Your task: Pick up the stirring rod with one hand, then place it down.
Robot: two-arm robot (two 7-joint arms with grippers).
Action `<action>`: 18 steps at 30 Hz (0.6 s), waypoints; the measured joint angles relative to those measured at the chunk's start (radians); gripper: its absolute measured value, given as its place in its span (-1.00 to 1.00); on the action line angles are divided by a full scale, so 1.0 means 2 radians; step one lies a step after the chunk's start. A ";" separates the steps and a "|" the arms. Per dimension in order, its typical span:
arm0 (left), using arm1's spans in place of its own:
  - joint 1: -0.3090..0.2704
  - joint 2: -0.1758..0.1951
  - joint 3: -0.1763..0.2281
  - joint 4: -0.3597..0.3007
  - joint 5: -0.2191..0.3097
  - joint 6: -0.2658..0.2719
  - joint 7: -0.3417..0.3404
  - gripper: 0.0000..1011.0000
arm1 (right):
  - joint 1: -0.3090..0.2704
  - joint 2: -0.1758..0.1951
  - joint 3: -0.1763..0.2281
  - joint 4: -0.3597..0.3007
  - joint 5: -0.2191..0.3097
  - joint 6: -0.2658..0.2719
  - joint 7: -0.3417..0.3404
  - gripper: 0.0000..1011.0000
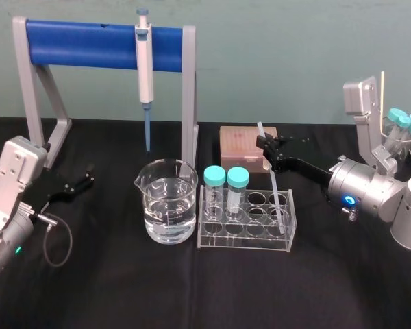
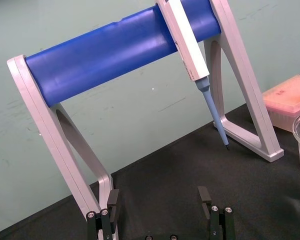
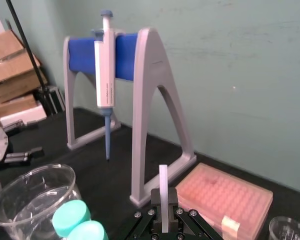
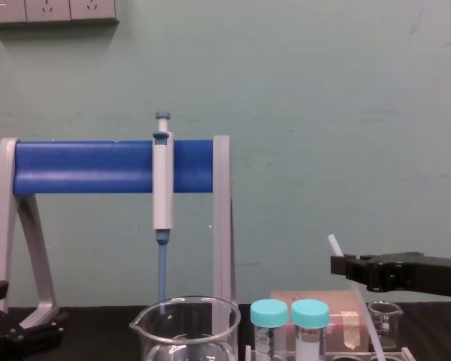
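Over at the middle left of the head view, the left gripper sits near the foot of the grey-and-blue stand, its fingers spread with nothing between them. At centre stand a glass beaker holding clear liquid and, just to its right, a clear tube rack. Right of centre, the right gripper is clenched on the stirring rod near its top. The rod leans, its lower end down inside the rack's right-hand holes.
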 joint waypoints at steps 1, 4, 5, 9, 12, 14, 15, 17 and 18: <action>0.000 0.000 0.000 0.000 0.000 0.000 0.000 0.98 | -0.003 -0.001 0.002 0.000 -0.002 -0.014 0.000 -0.86; 0.000 0.000 0.000 0.000 0.000 0.000 0.000 0.98 | -0.009 -0.005 0.007 0.001 -0.007 -0.049 0.002 -0.86; 0.000 0.000 0.000 0.000 0.000 0.000 0.000 0.98 | -0.011 -0.007 0.008 0.001 -0.009 -0.059 0.003 -0.86; 0.000 0.000 0.000 0.000 0.000 0.000 0.000 0.98 | -0.020 -0.013 0.014 0.001 -0.018 -0.103 0.010 -0.86; 0.000 0.000 0.000 0.000 0.000 0.000 0.000 0.98 | -0.026 -0.018 0.018 0.001 -0.024 -0.132 0.017 -0.86; 0.000 0.000 0.000 0.000 0.000 0.000 0.000 0.98 | -0.030 -0.020 0.021 0.000 -0.028 -0.148 0.020 -0.86; 0.000 0.000 0.000 0.000 0.000 0.000 0.000 0.98 | -0.031 -0.021 0.022 -0.001 -0.030 -0.152 0.021 -0.86; 0.000 0.000 0.000 0.000 0.000 0.000 0.000 0.98 | -0.033 -0.022 0.025 -0.003 -0.032 -0.159 0.022 -0.86; 0.000 0.000 0.000 0.000 0.000 0.000 0.000 0.98 | -0.035 -0.022 0.029 -0.006 -0.034 -0.166 0.022 -0.86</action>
